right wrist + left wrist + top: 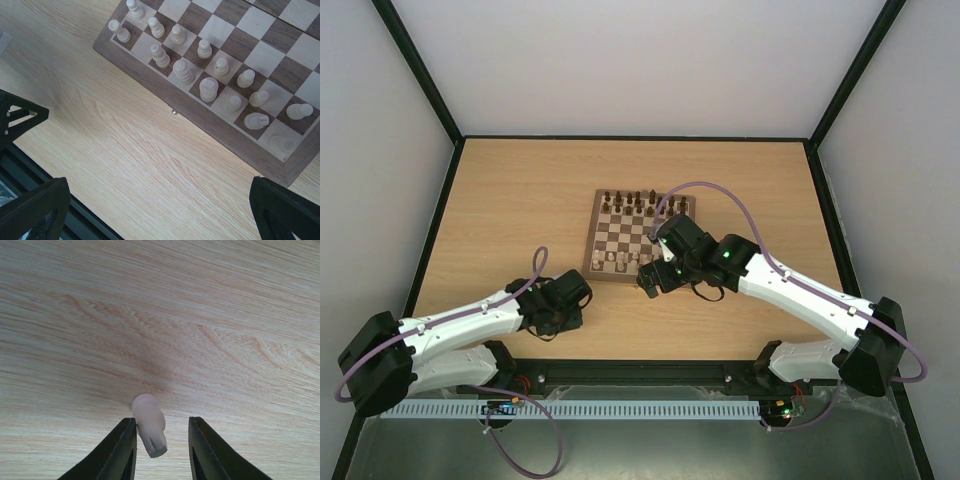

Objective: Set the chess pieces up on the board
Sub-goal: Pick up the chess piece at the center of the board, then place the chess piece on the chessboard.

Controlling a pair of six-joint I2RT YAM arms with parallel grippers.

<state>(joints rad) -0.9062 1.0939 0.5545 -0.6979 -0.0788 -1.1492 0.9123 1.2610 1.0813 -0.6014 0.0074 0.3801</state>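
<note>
On the board (150, 75), 15 white chess pieces (208, 89); between left fingers (120, 450), 1 piece (149, 424).

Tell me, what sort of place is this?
Probably a robotics test booth: a left arm and a right arm are bolted at the edge of a wooden table, white panels in a black frame wall it in, and a chessboard is set out for practice.

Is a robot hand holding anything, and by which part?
Nothing yet: the left gripper straddles a lying pale chess piece, ungripped. The right gripper is empty.
</note>
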